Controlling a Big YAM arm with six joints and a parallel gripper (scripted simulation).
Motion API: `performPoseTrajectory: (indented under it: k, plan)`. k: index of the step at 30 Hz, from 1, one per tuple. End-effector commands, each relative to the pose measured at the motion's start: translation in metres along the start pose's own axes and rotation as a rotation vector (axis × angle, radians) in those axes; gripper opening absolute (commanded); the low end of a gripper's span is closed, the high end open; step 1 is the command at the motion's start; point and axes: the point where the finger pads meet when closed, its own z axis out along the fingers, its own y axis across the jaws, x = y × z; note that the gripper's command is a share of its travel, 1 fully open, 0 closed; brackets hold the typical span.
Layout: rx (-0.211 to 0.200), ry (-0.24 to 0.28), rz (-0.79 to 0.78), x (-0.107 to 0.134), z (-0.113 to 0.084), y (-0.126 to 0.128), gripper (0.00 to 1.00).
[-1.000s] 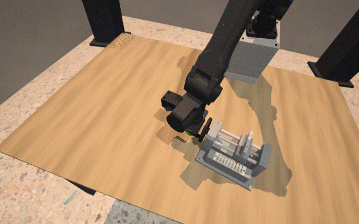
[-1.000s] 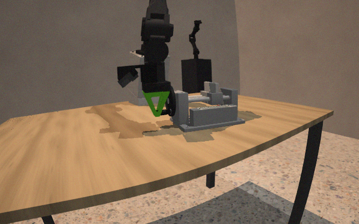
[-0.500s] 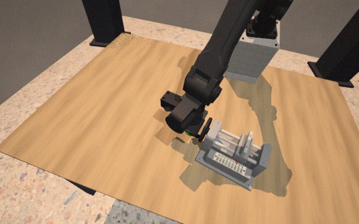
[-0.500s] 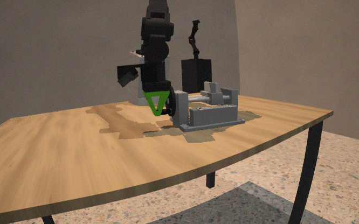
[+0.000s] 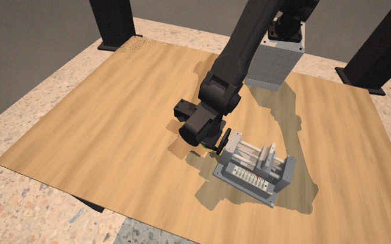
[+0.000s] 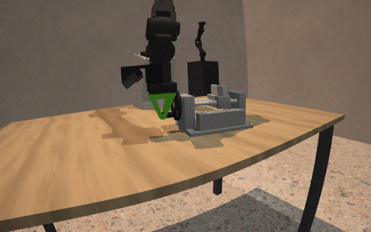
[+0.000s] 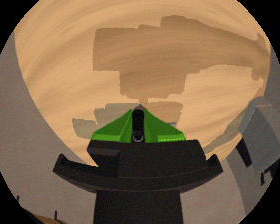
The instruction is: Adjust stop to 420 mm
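Note:
The grey stop fixture stands on the table with its sliding stop (image 5: 265, 159) (image 6: 223, 101) on rails, nearer the end away from the handwheel. A red pointer (image 5: 258, 176) stands over the right-hand part of the white scale (image 5: 242, 173); its numbers are too small to read. The black handwheel (image 5: 223, 141) (image 6: 177, 105) is upright at the fixture's left end. My gripper (image 5: 209, 146) (image 6: 163, 115) (image 7: 138, 113) points down beside the wheel, its green fingers shut on the wheel's black crank handle (image 6: 171, 114) (image 7: 137, 125), which is at the low part of the wheel.
The wooden table (image 5: 100, 121) (image 6: 66, 173) carries the fixture. The grey pedestal (image 5: 271, 65) of my arm stands at the back. Dark posts (image 5: 112, 21) (image 5: 376, 51) rise at the back left and back right. The fixture's end block (image 5: 286, 174) (image 6: 240, 100) stands beyond the stop.

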Motion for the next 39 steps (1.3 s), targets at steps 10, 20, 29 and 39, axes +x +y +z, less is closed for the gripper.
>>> performPoseTrajectory:
  k: [10,20,29,39]
  plan:
    - [-0.118,-0.01,-0.011,0.007,-0.048,0.055,0.06]
    - [-0.114,-0.012,-0.007,0.0,-0.07,0.048,0.06]
    - [-0.1,-0.011,-0.009,-0.001,-0.064,0.029,0.06]
    - [-0.085,-0.01,-0.009,0.0,-0.074,0.008,0.06]
